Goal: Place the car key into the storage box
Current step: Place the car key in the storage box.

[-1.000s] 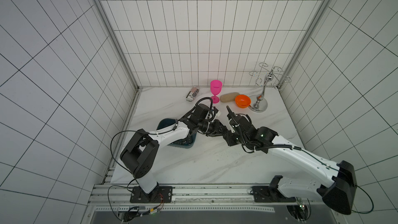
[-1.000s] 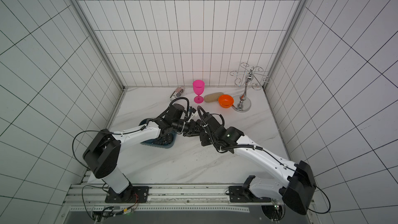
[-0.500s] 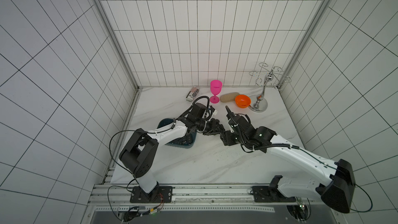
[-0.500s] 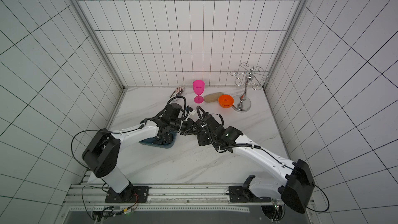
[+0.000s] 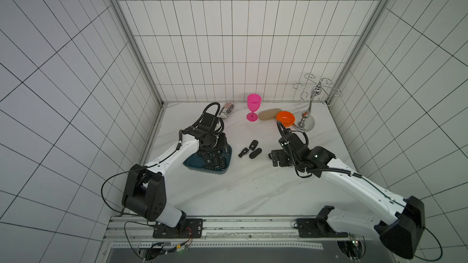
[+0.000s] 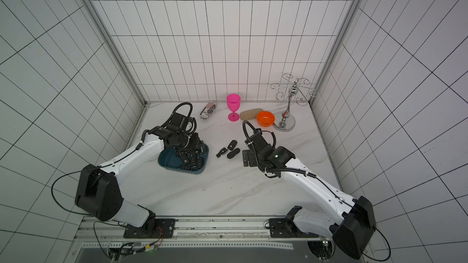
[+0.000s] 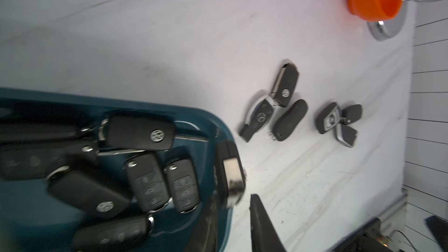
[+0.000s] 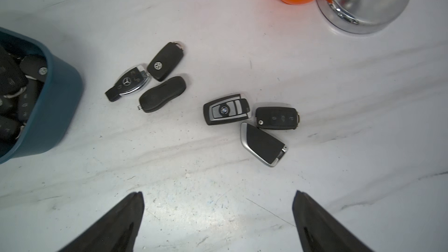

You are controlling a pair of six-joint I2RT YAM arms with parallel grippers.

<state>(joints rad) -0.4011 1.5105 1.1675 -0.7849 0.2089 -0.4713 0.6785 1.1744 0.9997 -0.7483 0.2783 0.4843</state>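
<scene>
White tiled walls [image 5: 228, 46] with dark grout are enclosing a white marble-veined desk [image 5: 253, 193] on 3 sides; bright, even light is falling everywhere.

Car key [image 7: 229, 173] pinched in left claw [image 7: 231, 210], right over box [image 7: 208, 117] rim.

Car key: black body, silver face, stands on edge between the left claw's tips, above the rounded corner of the box. Slightly blurred. Box: shallow dark teal tub, rounded corners, flat on the table [image 8: 242, 190] directly under the left claw. It holds a heap of black keys [image 7: 145, 178], lying flat and overlapping. Six more black keys are loose on the table between the two claws. The near trio [image 8: 226, 112], touching one another, lies just ahead of the right claw [image 8: 218, 195]. The far trio [image 8: 162, 94] lies beyond it toward the box, apart from the box wall.
</scene>
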